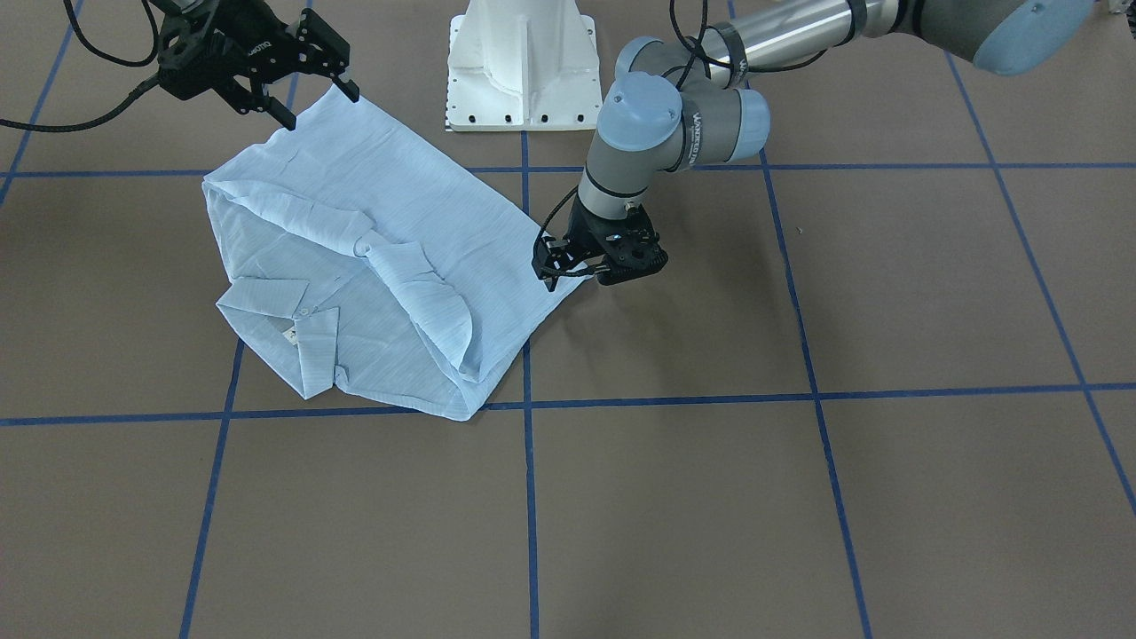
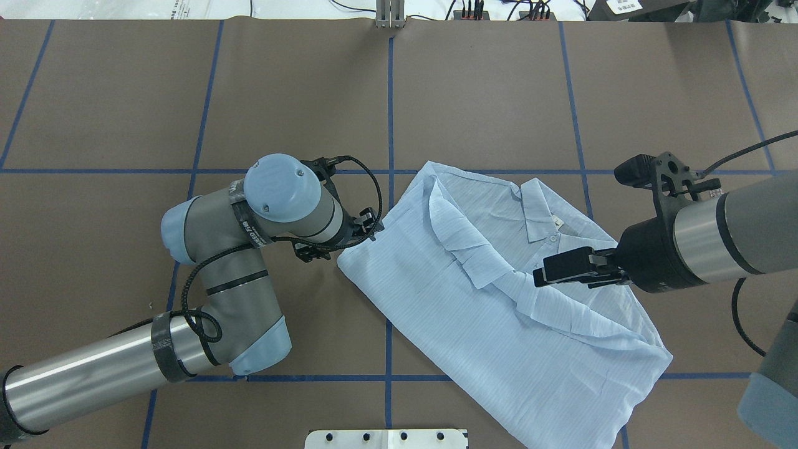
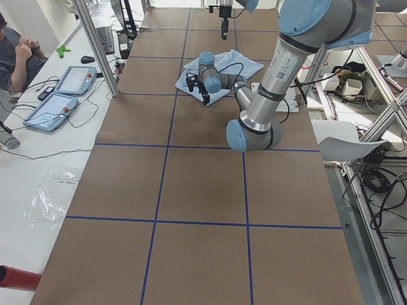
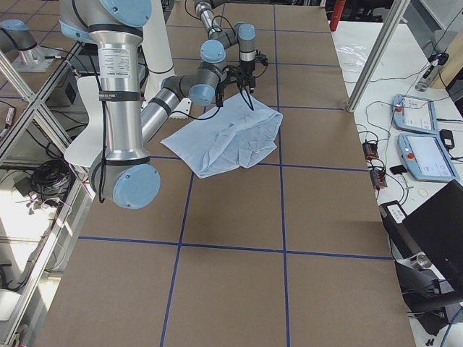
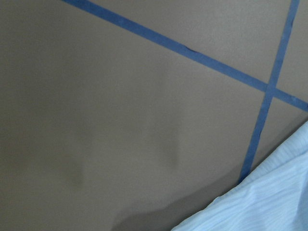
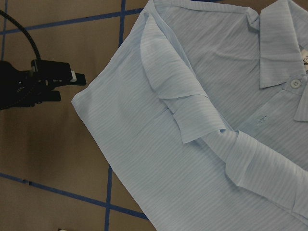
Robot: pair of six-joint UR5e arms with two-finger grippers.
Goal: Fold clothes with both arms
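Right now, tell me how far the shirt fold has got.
Done: a sleeve lies folded across the shirt, which forms a rough rectangle with the collar showing. In hand: the left end effector sits at one corner, grip unclear; the right end effector hangs open above the shirt. Left: probably the final fold into a compact stack.

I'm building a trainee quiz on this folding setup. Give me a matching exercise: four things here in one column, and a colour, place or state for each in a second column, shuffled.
1 shirt
2 left end effector
3 right end effector
4 pedestal base

a white
b open, raised above the shirt's edge
c light blue, partly folded
d low, at the shirt's corner

Pairs: 1-c, 2-d, 3-b, 4-a
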